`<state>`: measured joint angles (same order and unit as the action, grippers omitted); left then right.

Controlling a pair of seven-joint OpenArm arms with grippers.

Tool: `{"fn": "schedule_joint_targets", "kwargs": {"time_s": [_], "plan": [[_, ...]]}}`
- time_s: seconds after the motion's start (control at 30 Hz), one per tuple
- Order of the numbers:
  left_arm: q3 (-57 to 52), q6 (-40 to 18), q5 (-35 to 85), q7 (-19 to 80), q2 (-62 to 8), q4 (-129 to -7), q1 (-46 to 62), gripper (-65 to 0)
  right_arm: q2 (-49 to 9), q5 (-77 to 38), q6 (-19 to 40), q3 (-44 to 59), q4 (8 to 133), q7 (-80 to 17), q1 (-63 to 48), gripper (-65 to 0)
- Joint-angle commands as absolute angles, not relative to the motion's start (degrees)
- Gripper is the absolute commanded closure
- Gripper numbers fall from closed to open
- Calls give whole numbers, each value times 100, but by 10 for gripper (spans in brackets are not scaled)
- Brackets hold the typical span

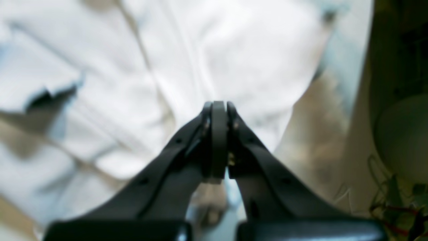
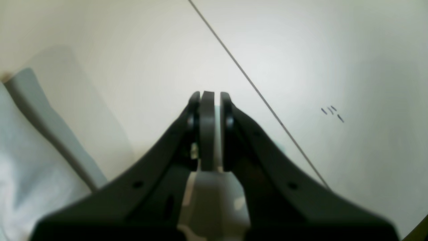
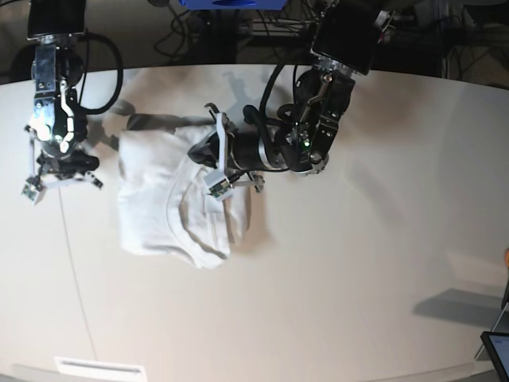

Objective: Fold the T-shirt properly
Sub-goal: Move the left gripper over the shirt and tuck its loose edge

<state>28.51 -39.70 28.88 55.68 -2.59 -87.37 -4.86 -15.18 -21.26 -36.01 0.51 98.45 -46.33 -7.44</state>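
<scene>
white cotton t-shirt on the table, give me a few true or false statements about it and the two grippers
1. The white cotton T-shirt lies partly folded on the off-white tabletop. True.
2. The left gripper is wide open. False: its jaws are shut, over the shirt.
3. The right gripper is pinching the shirt. False: it is shut and empty above bare tabletop, with the fabric off to one side.
4. In the base view the shirt lies between the two arms. True.
5. The shirt hangs over the table edge. False: it lies wholly on the tabletop.
</scene>
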Motion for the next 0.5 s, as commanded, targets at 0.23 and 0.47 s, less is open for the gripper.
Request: {"fn": "schedule_joint_targets", "kwargs": {"time_s": [0.23,0.47], "plan": [[2105,-4000,2756,5534,-497,-10448,-171,0,-1578,-2105,-3591,75,9947,-4514,-673,-38],[1692,-4000,2747,6193,-637,-11046,338,0,-1587,-2105,-3591,75,9938,-4514,-673,-38]]}}
